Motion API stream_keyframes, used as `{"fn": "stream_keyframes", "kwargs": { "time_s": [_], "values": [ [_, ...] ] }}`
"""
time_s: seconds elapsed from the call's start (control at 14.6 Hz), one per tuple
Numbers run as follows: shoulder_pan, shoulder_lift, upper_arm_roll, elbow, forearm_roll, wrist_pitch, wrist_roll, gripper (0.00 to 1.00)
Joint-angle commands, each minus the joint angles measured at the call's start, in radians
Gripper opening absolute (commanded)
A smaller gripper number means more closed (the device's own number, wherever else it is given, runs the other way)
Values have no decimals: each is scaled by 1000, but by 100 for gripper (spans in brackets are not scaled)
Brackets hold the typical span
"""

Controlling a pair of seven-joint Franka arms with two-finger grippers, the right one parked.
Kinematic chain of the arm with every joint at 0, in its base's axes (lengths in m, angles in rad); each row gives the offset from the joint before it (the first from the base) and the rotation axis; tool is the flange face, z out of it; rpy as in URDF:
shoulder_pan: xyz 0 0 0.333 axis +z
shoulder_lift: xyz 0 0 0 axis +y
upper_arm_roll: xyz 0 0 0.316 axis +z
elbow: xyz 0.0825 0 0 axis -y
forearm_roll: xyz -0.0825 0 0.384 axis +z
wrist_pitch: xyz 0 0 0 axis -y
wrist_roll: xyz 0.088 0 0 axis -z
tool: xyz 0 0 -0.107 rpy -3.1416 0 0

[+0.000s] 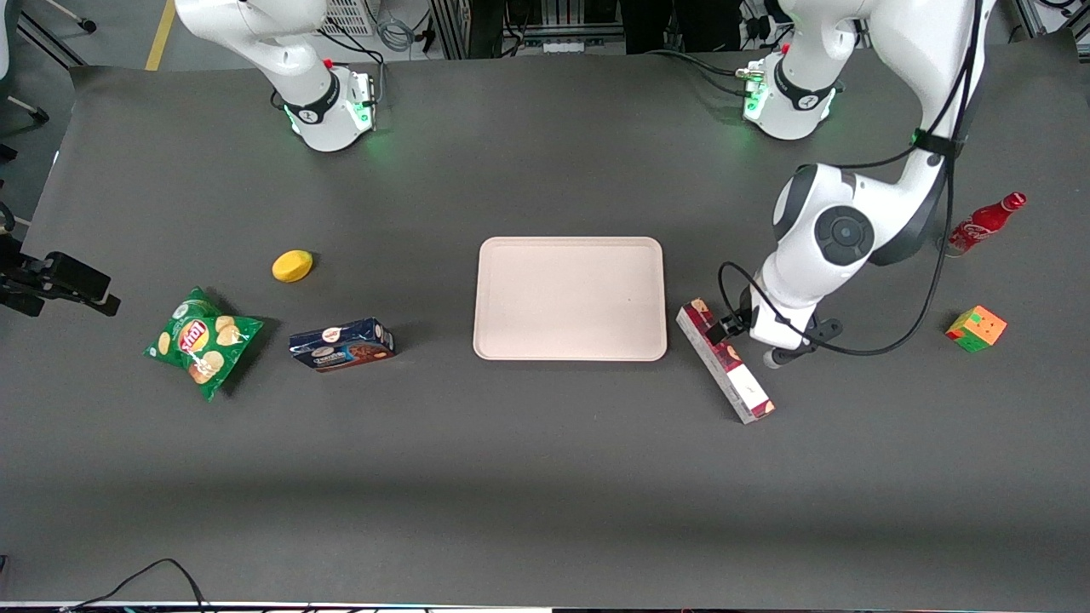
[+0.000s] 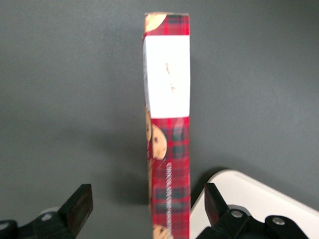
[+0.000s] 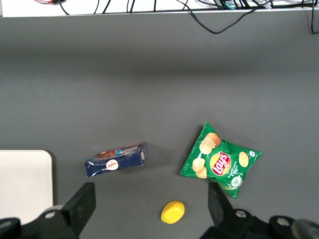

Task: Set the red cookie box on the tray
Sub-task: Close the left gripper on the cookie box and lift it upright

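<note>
The fingers (image 2: 77,209) stand spread apart, one to each side of the red cookie box (image 2: 168,124), neither touching it, so the gripper (image 1: 719,330) is released and poised over the box's end nearest the tray (image 1: 570,298). The carton stands on its narrow long edge on the surface (image 1: 545,477), just beside the tray's short edge toward the working arm's end, angled so its label end points toward the front camera.

Judged from here, the risk lies in the grasp point: the fingers bracket the box close to one end, not its middle, so a long, slim carton lifted there could swing, droop or slip. Standing on a thin edge, it could also topple if one finger meets it first. A tray corner (image 2: 234,181) lies close under one finger, which could catch the rim when descending.

The tray holds nothing. Toward the parked arm's end lie a blue cookie box (image 1: 341,345), a green chip bag (image 1: 202,341) and a yellow lemon-like object (image 1: 292,266).
</note>
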Motion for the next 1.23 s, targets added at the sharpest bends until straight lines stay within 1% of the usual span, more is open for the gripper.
{"fn": "stream_keyframes", "kwargs": {
  "time_s": [0.0,0.21,0.27,0.41,0.55,0.68,0.82,0.96,1.16],
  "values": [
    [-17,111,4,117,88,-11,-113,100],
    [-16,200,5,192,95,-15,-150,100],
    [-17,228,5,214,96,-17,-186,100],
    [-17,240,5,220,142,-17,-211,100],
    [-17,260,7,219,148,-12,-211,100],
    [-17,279,7,220,190,-11,-211,100],
    [-17,291,7,219,193,-8,-209,100],
    [-17,297,7,219,193,-8,-209,91],
    [-17,311,7,220,193,5,-211,70]
  ]
}}
